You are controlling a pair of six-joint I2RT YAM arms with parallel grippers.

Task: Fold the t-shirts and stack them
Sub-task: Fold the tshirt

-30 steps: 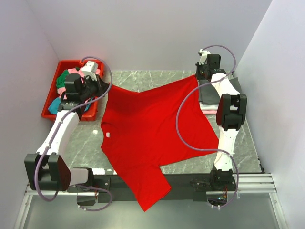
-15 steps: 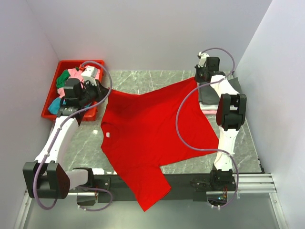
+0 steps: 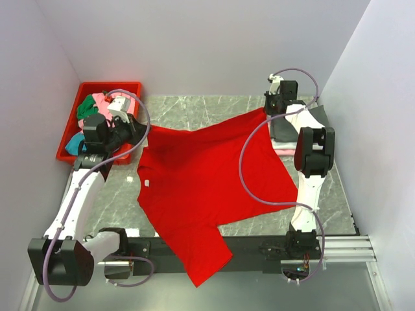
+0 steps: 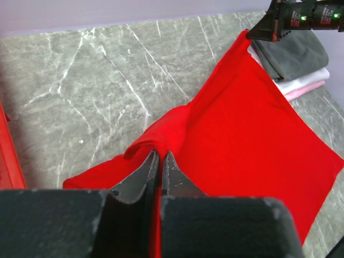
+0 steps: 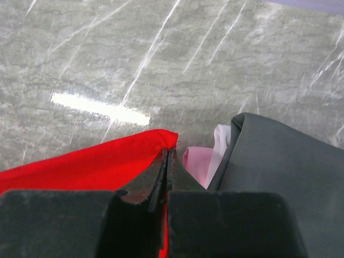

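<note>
the red t-shirt (image 3: 207,188) lies on the table (image 3: 194,107), one sleeve hanging off the near edge, and farther back the left gripper (image 4: 160,156) and right gripper (image 5: 167,153) each pinch a corner tight, likely to pull it flat.

Plain pale lilac walls (image 3: 194,39) close in a grey-green marbled counter (image 3: 214,107) at the frame's centre; light glints off it.

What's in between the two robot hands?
The red t-shirt: its far edge runs from the left gripper to the right gripper, both pinching it. The top view shows this.
</note>
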